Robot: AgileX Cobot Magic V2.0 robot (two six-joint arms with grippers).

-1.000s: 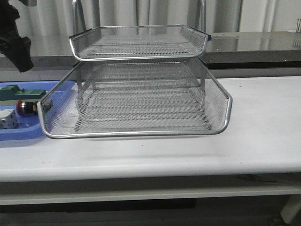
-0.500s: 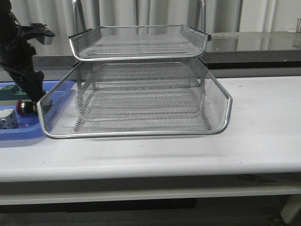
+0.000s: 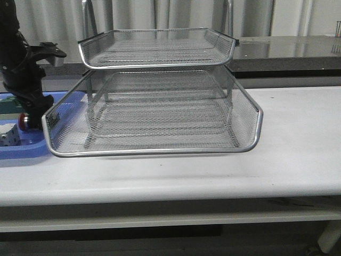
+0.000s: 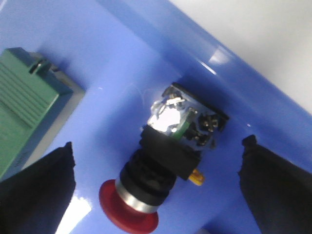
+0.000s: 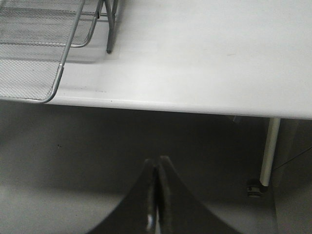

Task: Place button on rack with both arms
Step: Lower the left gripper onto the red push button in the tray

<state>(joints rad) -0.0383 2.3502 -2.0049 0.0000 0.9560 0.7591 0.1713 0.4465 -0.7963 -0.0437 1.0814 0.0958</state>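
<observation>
Between the two dark, wedge-shaped fingers (image 4: 34,187) of the left end effector (image 4: 156,195) lies the button (image 4: 163,168) — its glossy red mushroom head nearest the wrist, then a silver ring, a black ribbed collar, and a shiny rear block with a green mark and a small brass pin. The fingers are spread wide on either side of it, and neither touches it. It rests on its side on the smooth blue tray (image 4: 122,58), whose plastic floor throws back soft highlights. Off to one side of the end effector, a green rectangular block (image 4: 24,105) with a ridged face sits on the same tray.

From the front, the left end effector (image 3: 31,120) hangs low over the blue tray (image 3: 21,150), the red head of the button (image 3: 22,121) just showing at its side, and a white block (image 3: 9,136) lies close by. Just beyond, touching on nothing the arm holds, stands the rack (image 3: 154,106): silver wire mesh tiers with rounded metal rims, set on the pale, matte counter (image 3: 287,160).

The right end effector (image 5: 157,195) is pressed closed with nothing in it — its black fingers meet in a thin seam, held out past the counter edge (image 5: 195,105), with a corner of the rack (image 5: 34,58) farther off.
</observation>
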